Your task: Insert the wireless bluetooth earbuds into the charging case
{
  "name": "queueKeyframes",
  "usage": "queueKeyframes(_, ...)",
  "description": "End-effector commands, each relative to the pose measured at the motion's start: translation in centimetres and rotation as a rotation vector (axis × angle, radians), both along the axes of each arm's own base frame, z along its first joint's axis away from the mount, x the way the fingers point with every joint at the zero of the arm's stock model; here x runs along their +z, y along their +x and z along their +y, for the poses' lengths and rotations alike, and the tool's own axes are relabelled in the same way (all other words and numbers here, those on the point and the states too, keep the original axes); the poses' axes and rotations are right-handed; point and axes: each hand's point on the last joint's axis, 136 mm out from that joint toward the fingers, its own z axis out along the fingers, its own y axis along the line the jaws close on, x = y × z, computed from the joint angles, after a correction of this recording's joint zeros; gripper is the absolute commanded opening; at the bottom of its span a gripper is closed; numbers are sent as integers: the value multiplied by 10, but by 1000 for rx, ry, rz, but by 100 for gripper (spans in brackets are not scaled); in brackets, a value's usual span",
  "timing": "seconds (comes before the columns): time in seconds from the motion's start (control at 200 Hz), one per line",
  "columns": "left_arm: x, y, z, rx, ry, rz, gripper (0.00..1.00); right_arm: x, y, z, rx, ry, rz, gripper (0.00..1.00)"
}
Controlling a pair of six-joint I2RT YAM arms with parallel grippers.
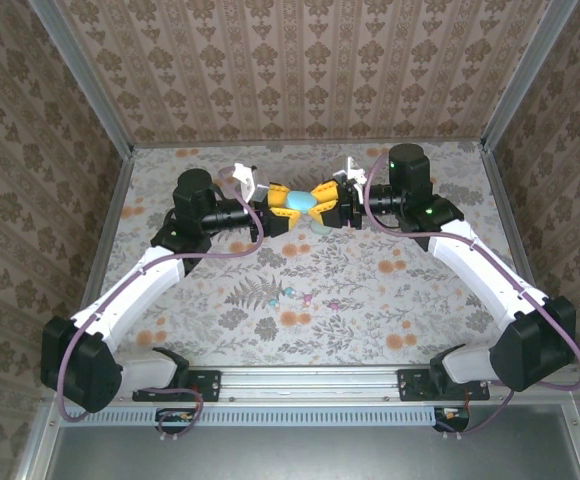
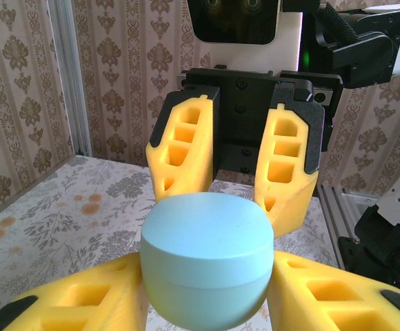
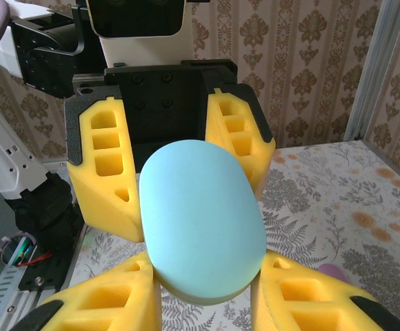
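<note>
Left gripper (image 2: 207,279) and right gripper (image 3: 207,279) seem clamped on the charging case (image 2: 207,234); one should steady its base while the other lifts the lid.

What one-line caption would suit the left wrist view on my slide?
Left fingers and right fingers clasp one closed light-blue charging case from opposite sides, over the floral table.

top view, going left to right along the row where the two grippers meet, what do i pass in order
left arm → left gripper → blue charging case → right gripper → right arm
</note>
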Motion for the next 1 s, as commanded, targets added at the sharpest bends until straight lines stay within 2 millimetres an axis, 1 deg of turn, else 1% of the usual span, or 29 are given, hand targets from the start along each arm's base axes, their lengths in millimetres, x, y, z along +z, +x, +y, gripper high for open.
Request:
queueKeyframes(0.0,8,-14,-3,-62,-9,-21,46,7,5,1,1,20,-22,33)
queueKeyframes(0.99,6,-9,-6,-45,0,-8,49,4,7,3,-12,3,-34,34)
